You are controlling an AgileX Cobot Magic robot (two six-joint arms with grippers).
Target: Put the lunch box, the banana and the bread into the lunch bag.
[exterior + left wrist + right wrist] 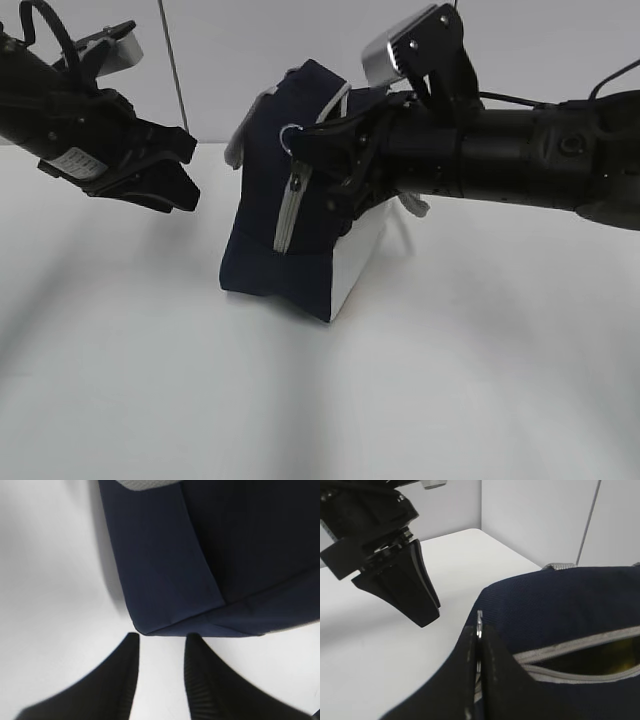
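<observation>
Navy fabric fills much of each wrist view: the bag (290, 255) stands on the white worktop (320, 400), tilted, its white end panel (362, 262) facing right and forward. Its grey zipper (290, 212) runs down the near face, with the metal ring pull (290, 137) near the top. The right claw (479, 645) is pressed together on that ring, whose thin edge shows between the two dark fingertips (462, 680) in the right wrist view; in the exterior view the fingertips show at the ring, and the arm's bulk hides much of the bag's upper right side. Beside them the zipper gapes slightly, and through the slit something yellow (622, 660) shows, too little of it to name. The lunch box and bread cannot be seen anywhere, inside or out. A grey handle (247, 125) shows only in part behind the bag's top. The left claw (185, 185) hangs above the worktop to the left of the bag, spread and gripping nothing; its wrist view shows both fingers (117, 680) just short of a lower corner of the bag, whose remainder is cropped by the frame.
</observation>
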